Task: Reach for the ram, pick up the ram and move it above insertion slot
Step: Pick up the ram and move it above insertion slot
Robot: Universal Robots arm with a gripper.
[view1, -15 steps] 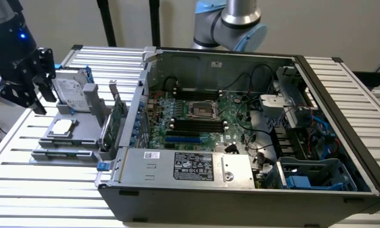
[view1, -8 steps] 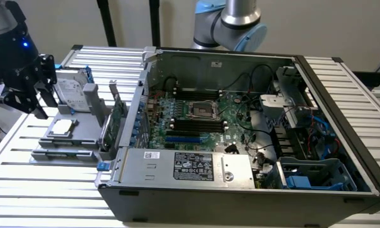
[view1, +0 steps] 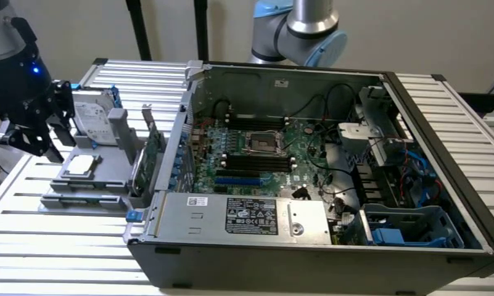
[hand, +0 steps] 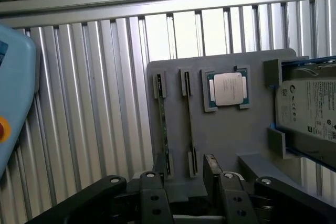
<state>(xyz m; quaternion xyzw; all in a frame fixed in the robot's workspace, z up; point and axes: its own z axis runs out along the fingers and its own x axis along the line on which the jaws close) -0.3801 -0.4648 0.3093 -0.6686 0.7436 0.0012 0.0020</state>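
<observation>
While the tool (hand: pixel 184 166) hangs spread wide over the gray tray (hand: pixel 231 140), the ram (hand: pixel 190 124) stands on edge there; I think it should descend straight, centred across the flat sides.

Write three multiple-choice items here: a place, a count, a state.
1. Where is the processor chip? A inside the computer case; B on the grey fixture plate; C on the bare table slats.
2. How many ram sticks stand on that plate? A one; B two; C four.
3. The gripper is: A open, empty; B shut on a ram; C shut on a hard drive.
Answers: B, it lies in a holder on the plate; B, two thin boards stand edge-on; A, its fingers stand apart, gripping nothing.
</observation>
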